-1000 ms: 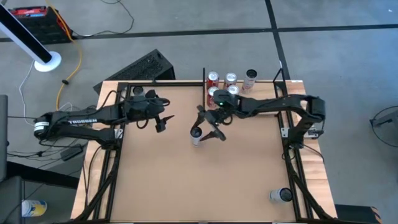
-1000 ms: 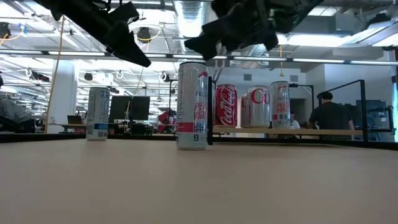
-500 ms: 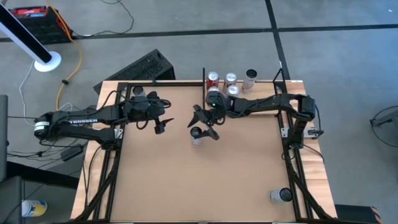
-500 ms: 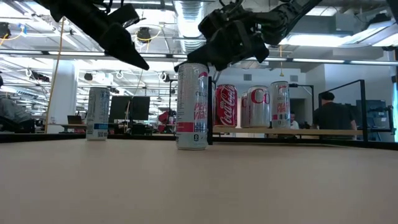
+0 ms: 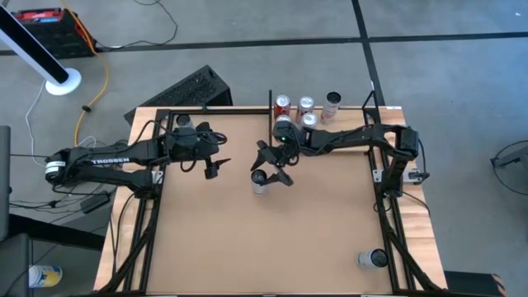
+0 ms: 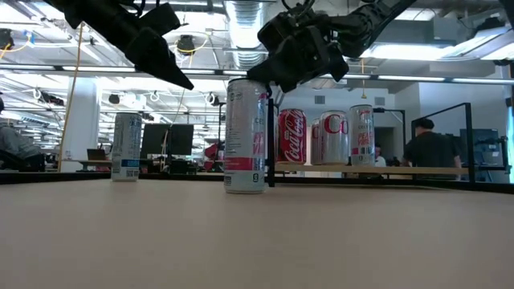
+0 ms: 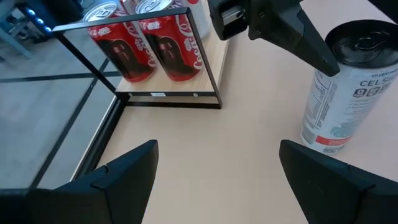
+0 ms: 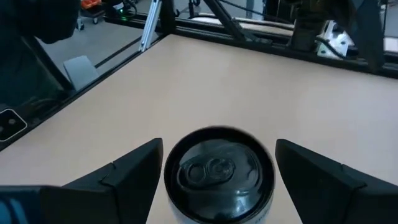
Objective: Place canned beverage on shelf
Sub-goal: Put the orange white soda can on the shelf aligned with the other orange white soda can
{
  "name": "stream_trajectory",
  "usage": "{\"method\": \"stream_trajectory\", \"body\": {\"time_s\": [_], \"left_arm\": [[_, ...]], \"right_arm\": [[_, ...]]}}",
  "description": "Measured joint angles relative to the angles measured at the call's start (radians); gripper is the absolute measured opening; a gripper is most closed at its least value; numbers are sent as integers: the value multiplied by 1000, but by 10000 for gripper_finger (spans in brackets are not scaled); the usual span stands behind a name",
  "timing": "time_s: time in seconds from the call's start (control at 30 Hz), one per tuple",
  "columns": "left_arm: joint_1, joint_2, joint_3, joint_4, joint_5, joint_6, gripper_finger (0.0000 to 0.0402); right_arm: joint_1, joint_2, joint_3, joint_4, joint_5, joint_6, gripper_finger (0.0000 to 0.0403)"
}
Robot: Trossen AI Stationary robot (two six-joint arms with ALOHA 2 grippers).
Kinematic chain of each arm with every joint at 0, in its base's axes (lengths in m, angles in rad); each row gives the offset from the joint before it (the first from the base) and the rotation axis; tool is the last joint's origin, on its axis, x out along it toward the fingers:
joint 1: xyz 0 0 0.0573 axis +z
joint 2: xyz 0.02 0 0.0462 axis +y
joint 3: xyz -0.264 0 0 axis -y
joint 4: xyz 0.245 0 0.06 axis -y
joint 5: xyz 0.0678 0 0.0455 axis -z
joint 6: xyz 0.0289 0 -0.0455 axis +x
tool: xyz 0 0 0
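A tall slim silver can (image 5: 260,181) (image 6: 245,135) with a pink band stands upright on its base in the middle of the table. My right gripper (image 5: 269,171) (image 8: 219,155) is open just over the can's top (image 8: 219,174), one finger on either side of it. The shelf (image 7: 168,94) (image 6: 385,169), a pale plank with a black upright bar (image 5: 271,115), lies at the far edge behind the can. My left gripper (image 5: 216,165) (image 7: 217,168) hangs open above the table, left of the can, with nothing between its fingers. My right gripper comes at the can slanting down from the far right. In the left wrist view one fingertip (image 7: 320,56) lies at the can's top rim (image 7: 339,45), on the side toward the shelf. I cannot tell whether it touches. The can stands upright on the table.
Red cola cans (image 7: 177,46) and silver cans (image 6: 361,135) stand on the shelf. Another can (image 5: 371,258) stands near the table's near right corner, and one more (image 6: 126,147) stands far left. Black frame rails (image 5: 153,223) run along the table's sides. A person (image 6: 426,148) stands in the room behind.
My right gripper has come down and a little toward the table's left, from above the can to its top, still open. In the low view the can now stands slightly farther left than before.
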Motion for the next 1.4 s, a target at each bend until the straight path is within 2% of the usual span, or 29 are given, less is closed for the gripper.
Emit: {"method": "stream_trajectory", "body": {"time_s": [0.3,0.47,0.67,0.73,0.9,1.2,1.4], "left_arm": [[0,0,0,0,0,1,320],[0,0,0,1,0,0,320],[0,0,0,1,0,-1,320],[0,0,0,1,0,-9,320],[0,0,0,1,1,-19,320],[0,0,0,1,1,-34,320],[0,0,0,1,1,-34,320]], "right_arm": [[-5,2,0,6,-2,-4,333],[-6,2,0,4,-82,-8,333],[6,2,0,-31,-81,-73,333],[13,2,0,-31,-67,-79,333],[31,1,0,-38,47,-110,333],[29,1,0,-35,79,-77,331],[32,1,0,-27,84,-23,288]]}}
